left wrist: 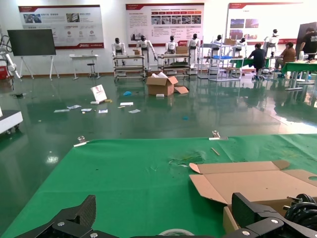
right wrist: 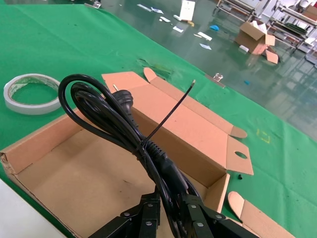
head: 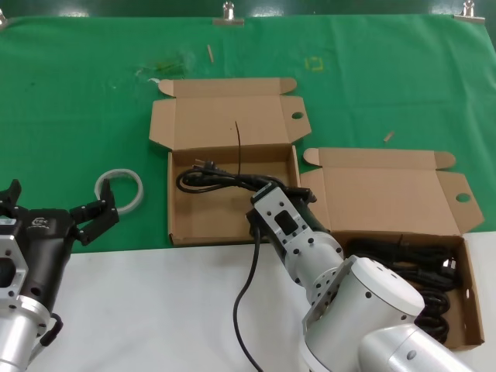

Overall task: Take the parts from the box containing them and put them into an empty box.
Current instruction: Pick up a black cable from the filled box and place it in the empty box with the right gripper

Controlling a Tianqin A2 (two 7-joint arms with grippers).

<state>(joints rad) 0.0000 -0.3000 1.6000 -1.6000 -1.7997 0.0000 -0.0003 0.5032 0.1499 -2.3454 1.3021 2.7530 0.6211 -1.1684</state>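
From the head camera, two open cardboard boxes lie on the green-covered table [head: 77,93]. The right claw [head: 298,194] is over the near right corner of the left box [head: 186,225], clenched on a coiled power cord [head: 213,178] that reaches across the back part of that box; a thin black tie sticks up from the bundle. The right box [head: 387,194] sits just beside it, nearer the robot, with more black cords [head: 422,267] piled inside, partly hidden by the right arm. The left claw [head: 93,217] hangs released at the table's near left edge, close to a roll of tape [head: 120,190].

In the left wrist camera, the left claw's fingers [left wrist: 74,218] are spread apart with nothing between them, above the green cloth, and the left box's raised lid [left wrist: 247,181] shows beyond.

In the right wrist camera, the right claw [right wrist: 171,210] grips the cord [right wrist: 109,114] near its thicker moulded end, the loops held above the bare floor of the left box [right wrist: 69,178], with the tape roll [right wrist: 29,91] lying outside it.
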